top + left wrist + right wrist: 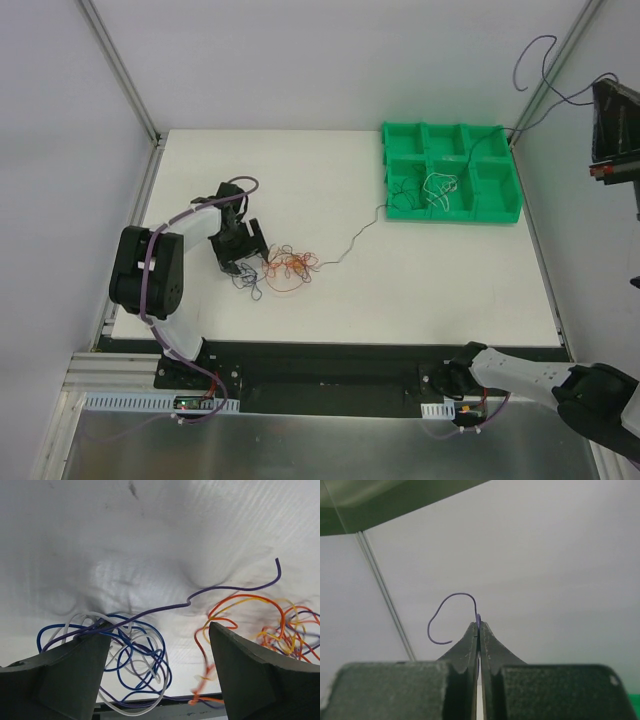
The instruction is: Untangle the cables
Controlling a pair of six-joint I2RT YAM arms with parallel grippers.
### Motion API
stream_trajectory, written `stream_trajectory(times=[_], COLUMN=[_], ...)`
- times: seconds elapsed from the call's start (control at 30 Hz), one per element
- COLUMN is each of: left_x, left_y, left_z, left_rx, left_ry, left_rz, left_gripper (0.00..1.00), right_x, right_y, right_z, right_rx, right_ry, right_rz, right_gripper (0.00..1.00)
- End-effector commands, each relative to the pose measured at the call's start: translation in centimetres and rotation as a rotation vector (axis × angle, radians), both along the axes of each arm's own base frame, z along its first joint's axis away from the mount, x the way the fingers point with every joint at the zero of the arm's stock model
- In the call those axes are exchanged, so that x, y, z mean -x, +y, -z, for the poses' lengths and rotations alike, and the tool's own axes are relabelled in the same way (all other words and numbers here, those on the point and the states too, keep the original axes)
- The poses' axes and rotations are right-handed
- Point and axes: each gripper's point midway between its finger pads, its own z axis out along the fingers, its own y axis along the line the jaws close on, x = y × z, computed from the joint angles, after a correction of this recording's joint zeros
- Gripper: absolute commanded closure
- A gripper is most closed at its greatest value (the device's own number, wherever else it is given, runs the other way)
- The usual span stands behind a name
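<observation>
Though faintly smudged, white table (430,280) under cables (285,267), grey walls (330,60).

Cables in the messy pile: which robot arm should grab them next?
Left, probably. The left gripper is open right over the cables. The right gripper is shut on a purple wire, facing the wall.

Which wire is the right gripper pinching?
The thin purple wire: its curled end pokes out above the shut right gripper. The orange wires and blue wires lie by the left gripper.

The white table (450,290) carries a tangled knot of cables (285,265) and a green compartment tray (497,195).
</observation>
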Motion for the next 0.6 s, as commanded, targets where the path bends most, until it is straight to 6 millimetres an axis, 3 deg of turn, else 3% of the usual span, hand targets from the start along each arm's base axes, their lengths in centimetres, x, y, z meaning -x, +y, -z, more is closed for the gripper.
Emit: stream_trajectory(times=[0.0, 0.1, 0.2, 0.27, 0.37, 0.47, 0.57], left_x=[2.5, 2.2, 2.1, 1.7, 0.3, -1.1, -1.9], left_y=[2.7, 3.0, 3.4, 3.2, 2.1, 1.2, 0.0], left_z=[1.1, 0.5, 0.4, -0.4, -2.9, -6.1, -8.6], left_rx=[-0.111, -0.123, -0.125, -0.105, -0.045, 0.007, 0.073], left_ry=[0.104, 0.072, 0.085, 0.069, -0.004, -0.085, -0.131], left_rz=[0.032, 0.033, 0.034, 0.037, 0.065, 0.063, 0.042], left_gripper=[0.2, 0.2, 0.2, 0.2, 0.19, 0.18, 0.19], right_x=[-2.5, -3.1, -2.3, -3.0, -5.3, -6.9, -7.3], right_y=[3.4, 3.2, 1.3, 0.9, 2.4, 4.4, 4.4], right_z=[1.8, 2.3, 0.5, 1.2, 5.6, 12.4, 19.3], right_rx=[0.058, 0.079, 0.087, 0.115, 0.162, 0.196, 0.211], right_ry=[0.04, 0.049, 0.014, 0.035, 0.145, 0.3, 0.457], right_rz=[-0.045, -0.007, 0.058, 0.105, 0.12, 0.083, 0.099], right_gripper=[1.0, 1.0, 1.0, 1.0, 1.0, 1.0, 1.0])
